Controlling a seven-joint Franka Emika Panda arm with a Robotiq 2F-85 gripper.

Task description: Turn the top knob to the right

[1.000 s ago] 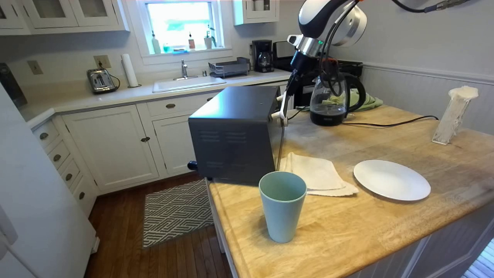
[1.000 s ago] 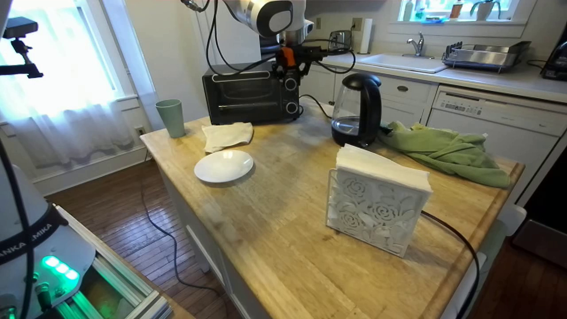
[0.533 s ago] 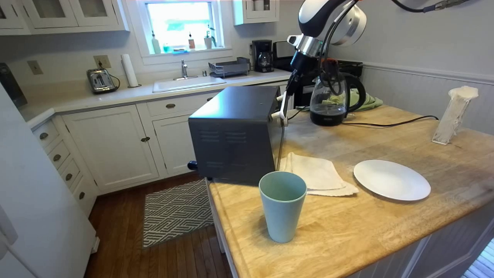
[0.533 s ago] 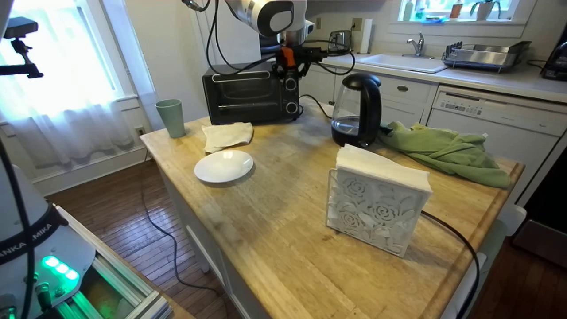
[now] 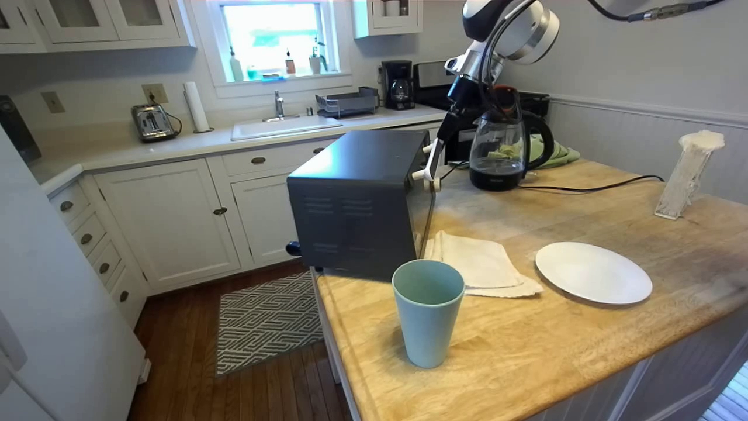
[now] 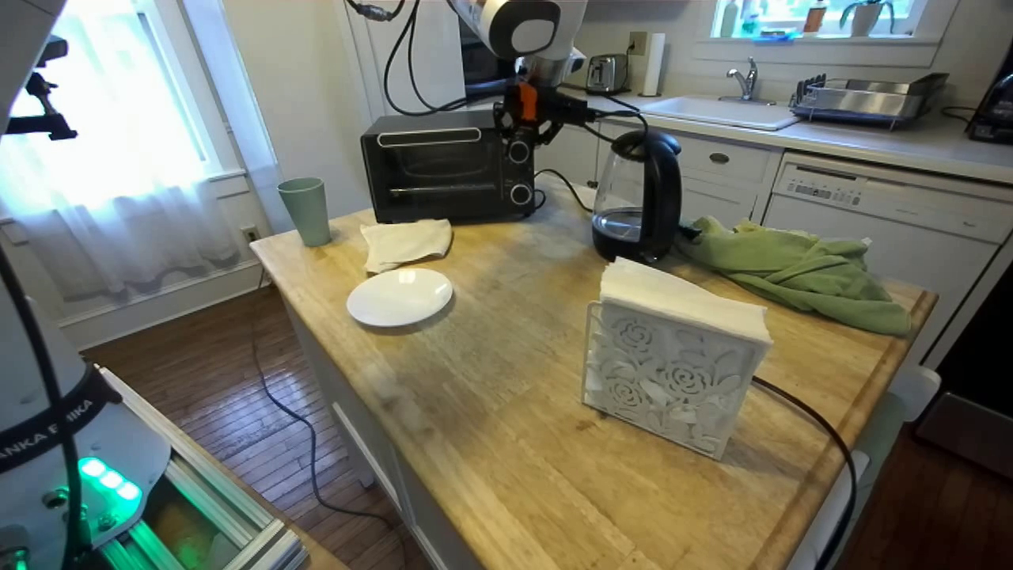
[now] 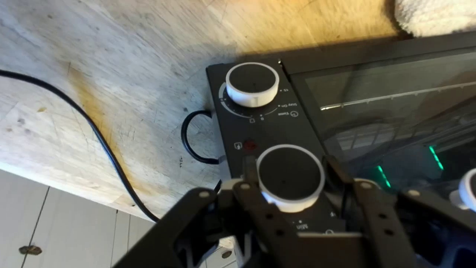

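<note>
Top knob (image 7: 290,171) is sitting at 12 o'clock from lower knob (image 6: 521,192) in an exterior view, hand (image 7: 291,164) straddling it in wrist view, can't tell if clamping, probably hard, slick, stiff-turning, so best pinching its sides at 3 and 9 o'clock.

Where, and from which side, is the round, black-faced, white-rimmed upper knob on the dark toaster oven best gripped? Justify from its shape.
Likely best by opposite sides of the upper knob, coming straight at the front of the toaster oven. The knob is round and stands out from the dark control panel, so its side wall can be pinched.
</note>
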